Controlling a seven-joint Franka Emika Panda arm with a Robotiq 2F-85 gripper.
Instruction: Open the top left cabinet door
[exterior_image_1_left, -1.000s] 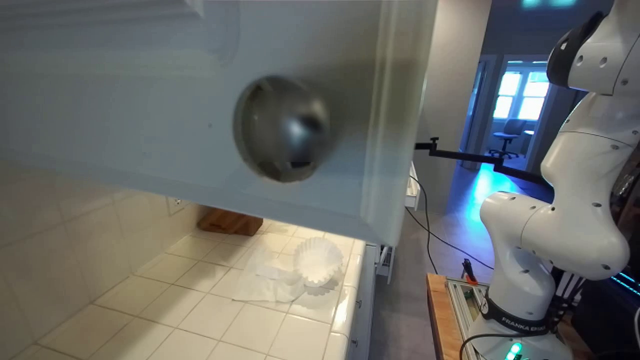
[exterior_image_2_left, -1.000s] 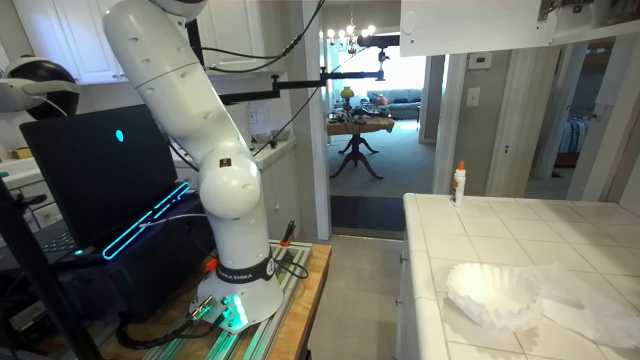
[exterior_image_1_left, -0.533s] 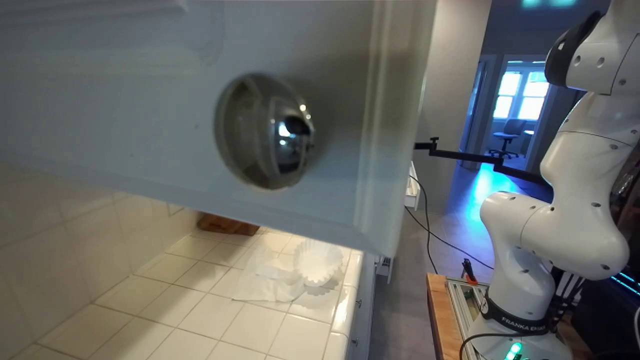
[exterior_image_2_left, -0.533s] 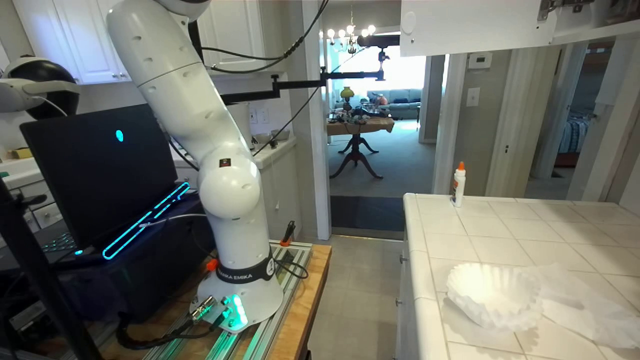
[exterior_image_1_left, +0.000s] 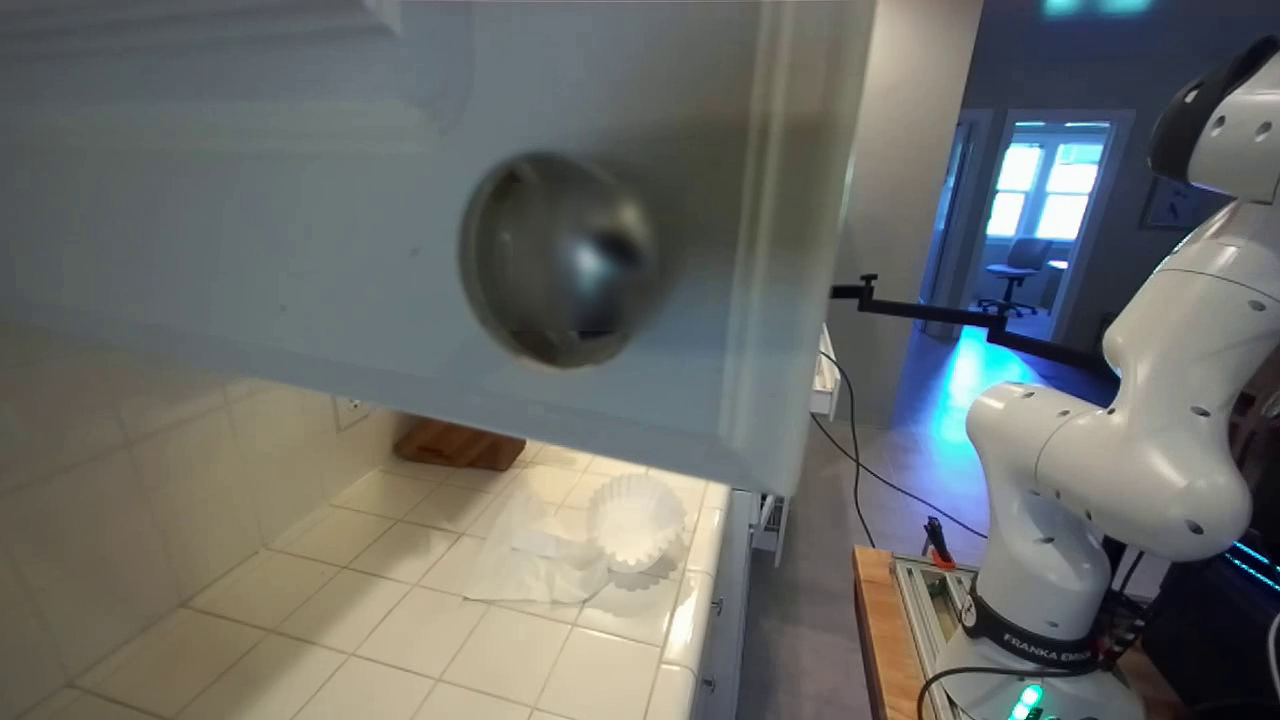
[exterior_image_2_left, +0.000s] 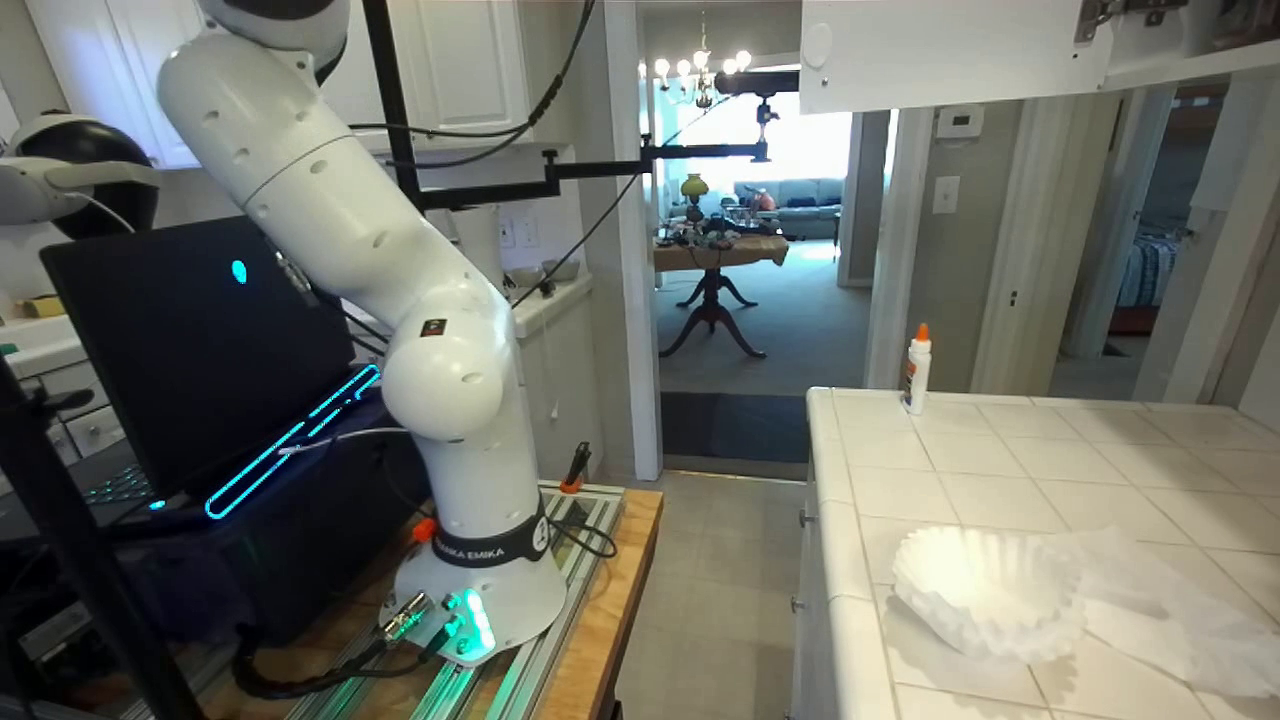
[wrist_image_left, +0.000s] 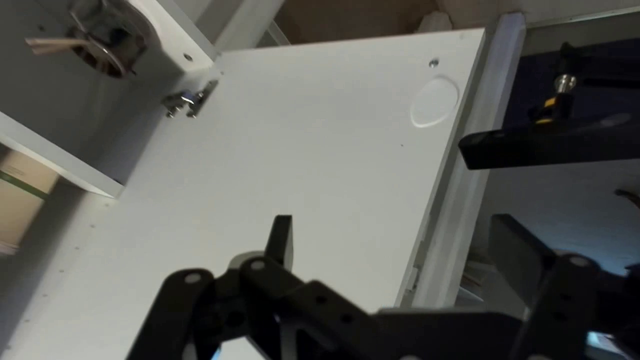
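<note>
The top left cabinet door (exterior_image_1_left: 350, 230) stands open. Its shiny round knob (exterior_image_1_left: 558, 260) is near its lower right corner in an exterior view. The door's inner face also shows in an exterior view (exterior_image_2_left: 940, 55) and fills the middle of the wrist view (wrist_image_left: 320, 160), with the hinge at left. My gripper (wrist_image_left: 392, 220) is open with nothing between its fingers. In the wrist view the left finger is over the inner face and the right finger is past the free edge; I cannot tell the distance. The gripper is out of frame in both exterior views.
A tiled counter (exterior_image_1_left: 400, 640) carries a fluted white paper bowl (exterior_image_1_left: 635, 522), a wooden block (exterior_image_1_left: 460, 443) and a glue bottle (exterior_image_2_left: 917, 370). A black boom (exterior_image_2_left: 600, 170) stands beside the arm. A black bar (wrist_image_left: 550, 142) crosses the wrist view's right. A glass jar (wrist_image_left: 112, 37) is inside the cabinet.
The arm's upper part has moved down and away from the door: rightward in one view, leftward in another. The door wobbled slightly and stands nearly as before.
</note>
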